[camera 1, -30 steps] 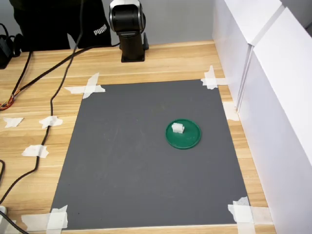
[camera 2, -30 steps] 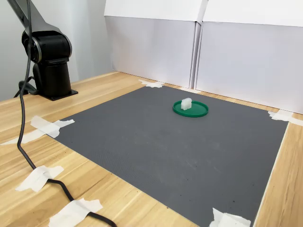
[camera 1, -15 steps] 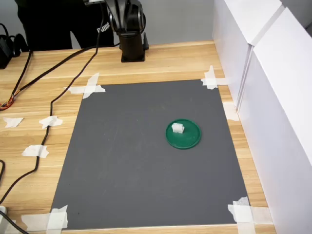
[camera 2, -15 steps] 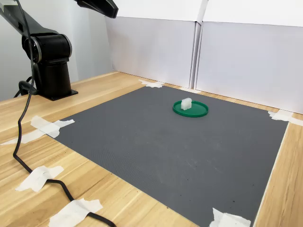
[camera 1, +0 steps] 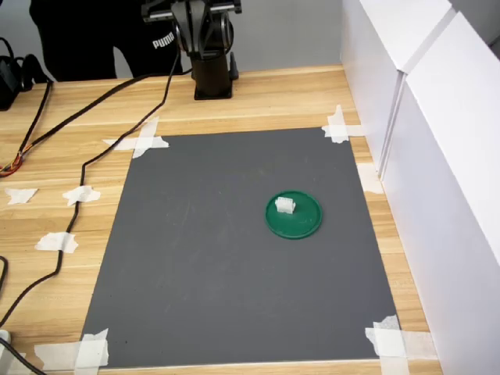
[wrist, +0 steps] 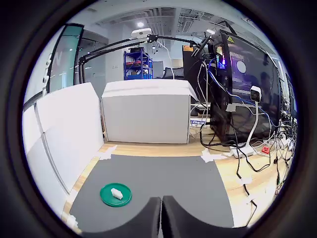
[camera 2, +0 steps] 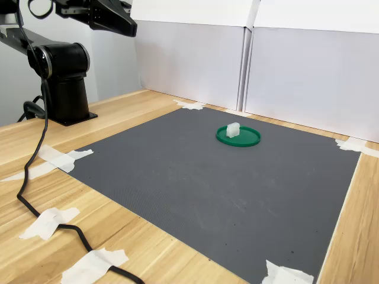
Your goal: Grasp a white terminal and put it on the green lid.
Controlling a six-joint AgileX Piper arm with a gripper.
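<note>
- White terminal (camera 1: pixel 284 205) resting on the green lid (camera 1: pixel 305 224), toward the lid's rim on the first exterior view's left; same pairing seen in the second exterior view, terminal (camera 2: pixel 233 130) upright on the lid (camera 2: pixel 246 139), and in the wrist view, terminal (wrist: pixel 117 193) lying on the lid (wrist: pixel 107 197).
- Lid flat on the dark grey mat (camera 1: pixel 195 258), toward the first exterior view's right of the mat's middle, well apart from every taped corner.
- Gripper (wrist: pixel 161 208) shown in the wrist view as two dark fingers (wrist: pixel 148 218) pressed together with only a hairline seam between — closed, gripping nothing.
- Gripper raised high and far from the lid, up near the arm's base (camera 1: pixel 212 74) at the back of the wooden table (camera 1: pixel 266 98); in the second exterior view, the dark gripper (camera 2: pixel 121 25) hanging in the air above and beside the base (camera 2: pixel 64 89).
- Mat fixed to the table with white tape scraps (camera 1: pixel 141 139) at its corners.
- Black cable (camera 1: pixel 78 187) trailing across the table along the first exterior view's left.
- White panels (camera 1: pixel 437 156) standing along the first exterior view's right edge of the table — just beside the mat.
</note>
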